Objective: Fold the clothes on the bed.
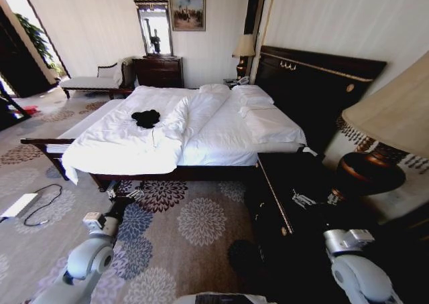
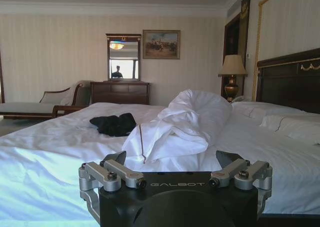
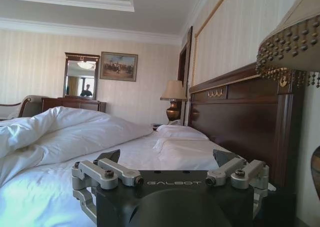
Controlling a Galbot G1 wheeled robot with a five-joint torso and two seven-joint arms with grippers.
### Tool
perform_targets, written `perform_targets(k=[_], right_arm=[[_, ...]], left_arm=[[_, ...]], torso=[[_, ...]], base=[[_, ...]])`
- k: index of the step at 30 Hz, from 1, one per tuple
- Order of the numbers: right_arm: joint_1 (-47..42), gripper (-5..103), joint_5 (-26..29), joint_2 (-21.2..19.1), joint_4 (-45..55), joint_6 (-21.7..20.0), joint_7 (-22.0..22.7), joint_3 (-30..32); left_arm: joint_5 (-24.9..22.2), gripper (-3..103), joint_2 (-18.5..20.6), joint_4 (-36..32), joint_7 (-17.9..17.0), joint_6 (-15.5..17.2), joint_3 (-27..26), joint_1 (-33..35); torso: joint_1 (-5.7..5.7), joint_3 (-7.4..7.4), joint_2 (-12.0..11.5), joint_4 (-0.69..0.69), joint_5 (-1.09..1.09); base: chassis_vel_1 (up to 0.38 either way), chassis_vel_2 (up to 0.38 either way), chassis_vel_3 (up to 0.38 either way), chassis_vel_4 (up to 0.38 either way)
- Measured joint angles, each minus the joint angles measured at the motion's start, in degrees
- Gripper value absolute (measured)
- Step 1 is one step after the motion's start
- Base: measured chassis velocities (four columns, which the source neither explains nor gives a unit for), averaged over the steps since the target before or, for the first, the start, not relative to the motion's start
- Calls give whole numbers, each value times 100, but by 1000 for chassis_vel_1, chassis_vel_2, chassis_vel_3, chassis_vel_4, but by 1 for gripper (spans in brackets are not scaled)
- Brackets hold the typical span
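Observation:
The clothes [image 1: 145, 118] are a small crumpled black heap on the white duvet of the bed [image 1: 221, 136], toward its foot-end half. In the left wrist view the clothes [image 2: 114, 124] lie left of a bunched fold of the duvet [image 2: 185, 122]. My left gripper [image 1: 125, 195] points level over the carpet, short of the bed's near side; its fingers [image 2: 114, 158] stand apart, open and holding nothing. My right gripper [image 1: 310, 199] is over the dark nightstand beside the bed, also open [image 3: 167, 158] and holding nothing. Both are well away from the clothes.
A dark nightstand [image 1: 288, 183] with a large lamp [image 1: 385, 116] stands close at the right. The tall dark headboard [image 1: 315, 83] backs the bed. A chaise [image 1: 90, 83] and a dresser with mirror [image 1: 159, 69] line the far wall. A white box with cable [image 1: 23, 207] lies on the patterned carpet.

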Motion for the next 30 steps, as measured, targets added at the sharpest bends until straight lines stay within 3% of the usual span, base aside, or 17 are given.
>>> perform_targets(k=[30], right_arm=[[55,100,10,41,-131,2,-51,-136]], left_arm=[[23,100,-37,37,-42,-23,94,27]], torso=[[0,-1,0,-2,1]], base=[[-163,160,159,-155]])
